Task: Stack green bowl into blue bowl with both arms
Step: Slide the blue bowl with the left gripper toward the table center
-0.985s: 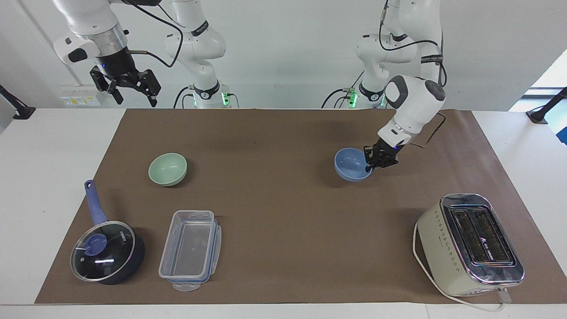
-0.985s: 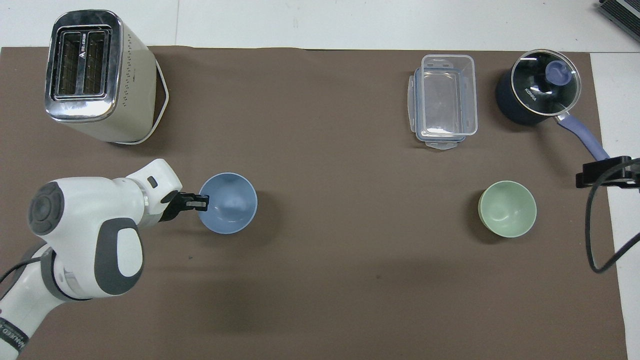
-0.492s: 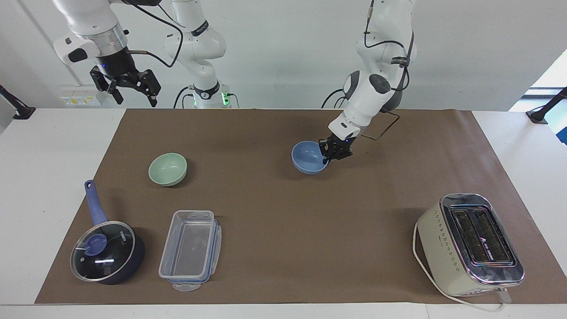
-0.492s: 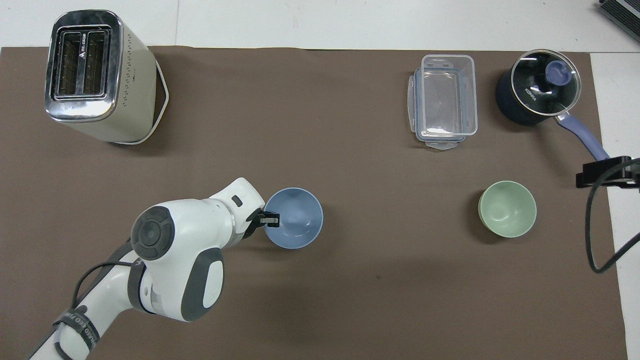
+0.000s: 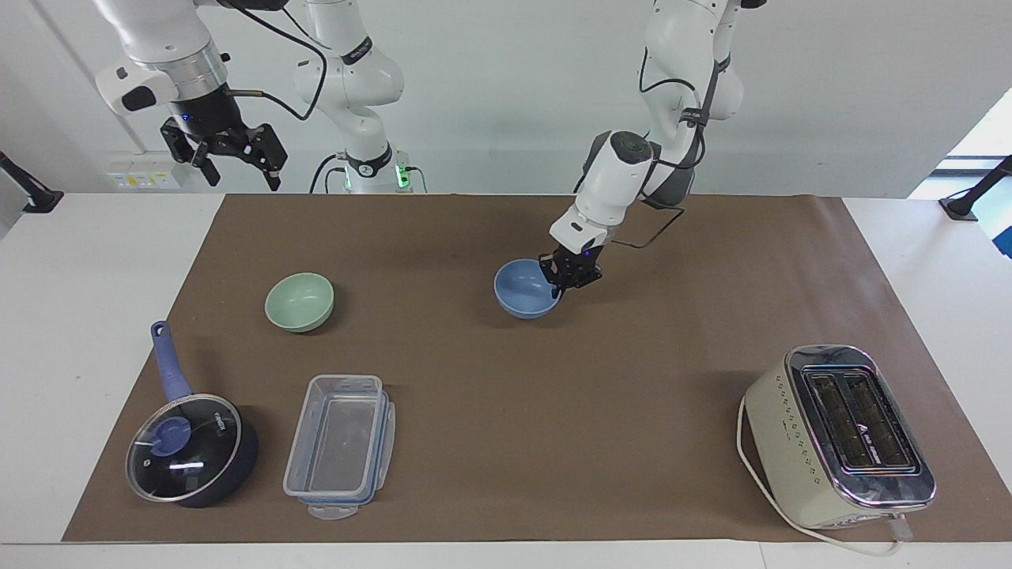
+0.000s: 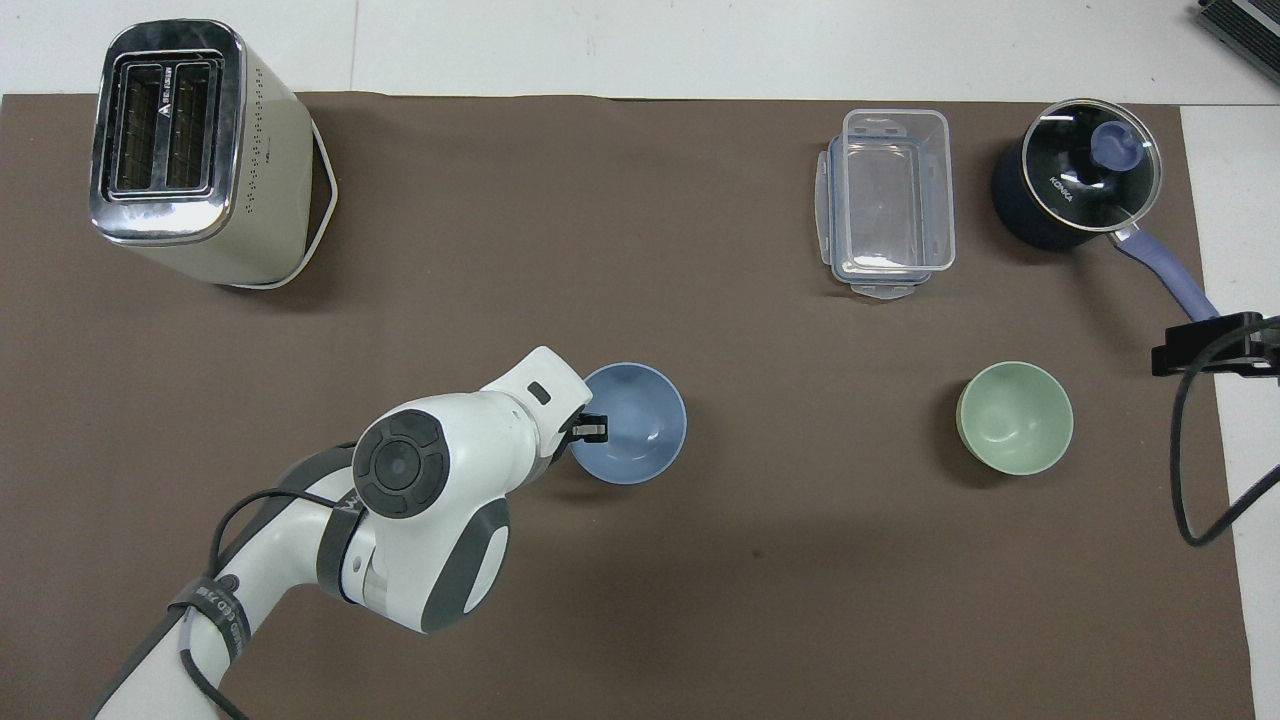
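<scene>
Blue bowl [image 5: 523, 299]: upright on the brown mat [image 5: 506, 371], about mid-table and slightly toward the left arm's end. In the overhead view it lies at about 9 o'clock from the green bowl, well apart from it.

Left pincer [image 5: 563, 285]: closed on the blue bowl's rim at the side toward the left arm's end, one fingertip inside the bowl, the other outside. In the overhead view the pincer [image 6: 590, 430] sits at 9 o'clock on the bowl's rim, the arm's white wrist covering most of it.

Green bowl [image 5: 300, 301]: upright on the mat toward the right arm's end, nothing inside it, nothing touching it.

Right pincer [image 5: 225, 154]: jaws wide apart, holding nothing, raised over the table edge near the right arm's base; the arm waits. In the overhead view only its black tip [image 6: 1205, 342] shows at the frame's edge, at about 2 o'clock from the green bowl.

Clear container [image 6: 888, 200]: rectangular, lid on, on the mat at 11 o'clock from the green bowl in the overhead view.

Saucepan [image 6: 1075, 185]: dark blue, glass lid on, at 1 o'clock from the green bowl, beside the container.

Toaster [image 6: 190, 150]: cream and chrome, two slots up, at 10 o'clock from the blue bowl, well apart.
</scene>
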Tool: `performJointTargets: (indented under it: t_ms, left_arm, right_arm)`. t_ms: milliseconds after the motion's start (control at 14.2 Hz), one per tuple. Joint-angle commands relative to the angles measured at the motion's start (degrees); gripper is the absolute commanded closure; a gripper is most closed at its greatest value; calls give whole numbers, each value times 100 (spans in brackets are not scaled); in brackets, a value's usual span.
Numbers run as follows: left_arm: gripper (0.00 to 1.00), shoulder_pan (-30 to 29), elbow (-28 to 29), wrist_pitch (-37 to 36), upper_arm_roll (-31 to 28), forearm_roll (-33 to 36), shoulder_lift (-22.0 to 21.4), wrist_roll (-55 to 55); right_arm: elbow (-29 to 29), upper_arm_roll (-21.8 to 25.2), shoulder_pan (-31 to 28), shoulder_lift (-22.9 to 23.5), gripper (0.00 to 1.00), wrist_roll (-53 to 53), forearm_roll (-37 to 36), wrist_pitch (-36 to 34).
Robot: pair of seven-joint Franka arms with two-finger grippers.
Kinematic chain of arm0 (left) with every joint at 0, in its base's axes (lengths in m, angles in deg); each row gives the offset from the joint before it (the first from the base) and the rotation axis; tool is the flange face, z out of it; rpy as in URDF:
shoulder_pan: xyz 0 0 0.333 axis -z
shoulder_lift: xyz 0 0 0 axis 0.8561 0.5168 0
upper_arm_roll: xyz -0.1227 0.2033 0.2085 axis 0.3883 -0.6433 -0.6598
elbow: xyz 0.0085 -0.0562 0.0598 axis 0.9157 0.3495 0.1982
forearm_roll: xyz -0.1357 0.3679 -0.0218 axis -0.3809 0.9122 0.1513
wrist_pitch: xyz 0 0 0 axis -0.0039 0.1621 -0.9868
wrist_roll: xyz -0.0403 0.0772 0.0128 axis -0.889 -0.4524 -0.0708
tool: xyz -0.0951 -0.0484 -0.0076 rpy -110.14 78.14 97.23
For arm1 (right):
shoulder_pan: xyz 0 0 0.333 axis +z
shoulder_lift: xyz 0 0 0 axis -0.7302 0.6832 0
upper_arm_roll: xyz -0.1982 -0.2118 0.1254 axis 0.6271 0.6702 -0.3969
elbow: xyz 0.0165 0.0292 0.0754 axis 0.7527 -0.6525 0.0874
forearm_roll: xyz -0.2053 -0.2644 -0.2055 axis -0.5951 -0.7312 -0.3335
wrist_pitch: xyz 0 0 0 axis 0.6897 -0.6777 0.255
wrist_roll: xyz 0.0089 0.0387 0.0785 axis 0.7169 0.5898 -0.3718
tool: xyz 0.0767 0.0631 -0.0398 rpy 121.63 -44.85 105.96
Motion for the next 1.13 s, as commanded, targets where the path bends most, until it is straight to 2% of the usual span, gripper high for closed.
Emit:
performJointTargets:
  t_ms: [0,422,563,633,844,915,1055]
  left_arm:
    - [100,150,-92,45,-88,117,191,-167]
    - [100,150,-92,72,-88,143,306,-176]
    - [65,150,-84,10,-88,143,306,-168]
    - [51,150,-83,2,-88,143,306,-167]
    - [45,62,-83,-77,-106,143,201,-150]
    - [28,18,-83,-208,-132,152,96,-141]
    - [7,-253,-83,-498,-132,152,-203,-106]
  right_arm:
    - [-55,32,11,-72,0,-91,9,-5]
    - [-46,32,3,-72,0,-100,9,3]
    - [-46,58,3,-72,0,-100,9,3]
    - [-46,58,3,-72,0,-100,9,12]
    - [-81,14,11,-81,0,-126,17,99]
    - [-90,14,11,-81,0,-135,17,231]
    - [-125,5,11,-81,0,-152,17,346]
